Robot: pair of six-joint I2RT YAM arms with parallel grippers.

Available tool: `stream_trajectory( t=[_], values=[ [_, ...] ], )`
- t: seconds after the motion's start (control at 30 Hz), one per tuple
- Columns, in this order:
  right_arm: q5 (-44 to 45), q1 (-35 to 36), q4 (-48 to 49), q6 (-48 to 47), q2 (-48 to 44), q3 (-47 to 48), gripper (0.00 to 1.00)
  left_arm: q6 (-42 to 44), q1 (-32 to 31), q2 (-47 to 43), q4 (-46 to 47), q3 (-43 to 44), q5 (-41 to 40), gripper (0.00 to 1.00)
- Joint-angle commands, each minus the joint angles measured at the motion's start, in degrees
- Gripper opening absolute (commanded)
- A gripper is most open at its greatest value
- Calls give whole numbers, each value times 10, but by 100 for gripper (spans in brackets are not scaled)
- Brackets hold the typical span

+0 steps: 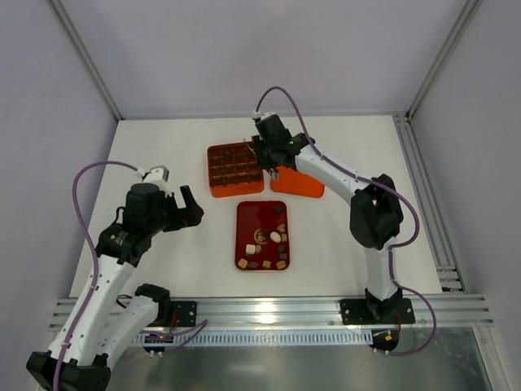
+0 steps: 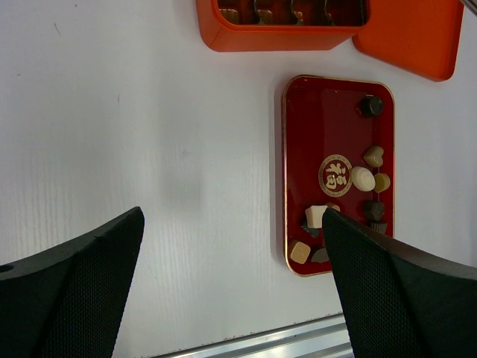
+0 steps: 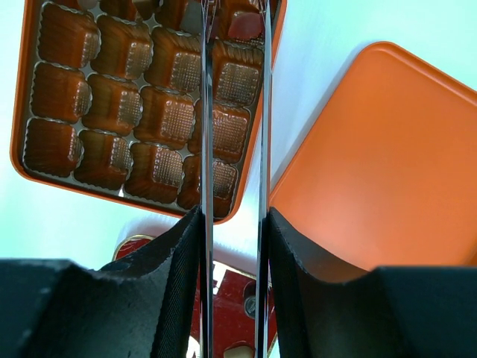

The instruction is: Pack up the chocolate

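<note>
Several small chocolates (image 1: 269, 244), dark brown, tan and cream, lie on the dark red tray (image 1: 247, 217); they also show in the left wrist view (image 2: 363, 179). The orange grid box (image 1: 234, 169) stands behind the tray. My right gripper (image 1: 262, 151) is shut on thin metal tongs (image 3: 232, 149), whose blades reach over the box's far right compartments. A brown piece (image 3: 242, 22) sits by the tong tips; I cannot tell if it is gripped. My left gripper (image 1: 192, 209) is open and empty, above bare table left of the tray (image 2: 339, 119).
The orange lid (image 1: 298, 184) lies flat right of the box, close to it; it also shows in the right wrist view (image 3: 380, 164). An aluminium rail (image 1: 269, 309) runs along the table's near edge. Grey walls enclose the table.
</note>
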Motion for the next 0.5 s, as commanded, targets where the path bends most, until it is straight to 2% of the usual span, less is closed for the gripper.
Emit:
stream_trajectory(
  t=[0.0, 0.13, 0.23, 0.47],
  values=[
    [14, -1, 9, -5, -22, 31, 41, -5, -4, -1, 12, 0, -6, 100],
    [13, -1, -2, -2, -60, 22, 41, -5, -3, 0, 13, 0, -6, 100],
    [0, 0, -1, 11, -121, -26, 41, -5, -3, -1, 12, 0, -7, 100],
    [-23, 8, 7, 43, -297, -234, 41, -5, -4, -3, 12, 0, -6, 100]
  ],
)
